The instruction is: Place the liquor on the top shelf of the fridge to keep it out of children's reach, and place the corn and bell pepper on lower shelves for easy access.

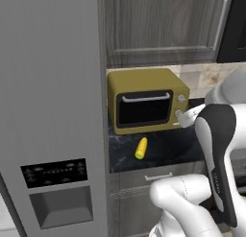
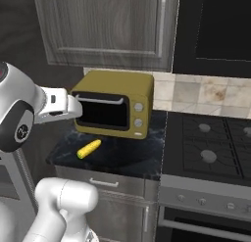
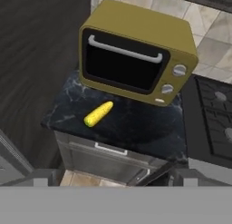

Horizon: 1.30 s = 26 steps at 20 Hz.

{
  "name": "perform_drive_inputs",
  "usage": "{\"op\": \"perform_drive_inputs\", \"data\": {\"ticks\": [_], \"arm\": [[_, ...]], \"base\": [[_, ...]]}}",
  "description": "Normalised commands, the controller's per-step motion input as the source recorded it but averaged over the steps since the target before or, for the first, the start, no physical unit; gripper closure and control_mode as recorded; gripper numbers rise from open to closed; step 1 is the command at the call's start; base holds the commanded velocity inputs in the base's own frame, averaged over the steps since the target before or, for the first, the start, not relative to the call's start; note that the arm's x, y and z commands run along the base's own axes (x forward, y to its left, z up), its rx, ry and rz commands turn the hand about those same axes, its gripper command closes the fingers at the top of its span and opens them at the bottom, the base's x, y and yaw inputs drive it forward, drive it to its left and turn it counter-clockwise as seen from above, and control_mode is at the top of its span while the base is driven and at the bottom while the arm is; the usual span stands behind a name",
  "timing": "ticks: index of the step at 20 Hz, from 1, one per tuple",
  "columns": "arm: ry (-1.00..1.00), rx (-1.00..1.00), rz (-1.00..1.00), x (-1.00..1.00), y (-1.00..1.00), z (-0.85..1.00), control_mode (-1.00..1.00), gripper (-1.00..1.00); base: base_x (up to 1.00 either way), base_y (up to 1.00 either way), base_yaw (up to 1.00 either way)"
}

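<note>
Corn (image 3: 98,114) lying on dark counter (image 3: 136,128), near yellow toaster oven (image 3: 136,51). No readable writing. Tool spread, holding nothing.

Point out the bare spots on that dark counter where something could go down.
The counter is bare in front of the toaster oven, from the corn across to the stove edge, and in a narrower strip between the corn and the counter's left end. The back is crowded: the oven fills it.

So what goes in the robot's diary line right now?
gripper open, empty | corn lying on counter before toaster oven | fridge closed
</note>
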Motion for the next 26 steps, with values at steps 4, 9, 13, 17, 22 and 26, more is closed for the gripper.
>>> {"op": "perform_drive_inputs", "data": {"ticks": [4,9,13,17,22,26], "arm": [[0.01,0.0,0.11,0.29,0.08,-0.4,-1.0,-1.0],[0.0,0.01,0.02,0.25,0.0,-0.57,-1.0,-1.0],[0.01,0.02,0.0,0.21,0.0,-0.53,-1.0,-1.0],[0.16,0.04,-0.06,0.31,0.0,-0.43,-1.0,-1.0],[0.04,0.06,-0.19,0.13,0.01,-0.43,-1.0,-1.0],[0.01,0.16,-0.31,0.13,0.0,-0.47,-1.0,-1.0]], "base": [[0.09,0.05,0.05],[0.0,0.0,0.0],[0.0,0.0,0.0],[0.0,0.0,0.0],[0.0,0.0,0.0],[0.0,0.0,0.0]]}}
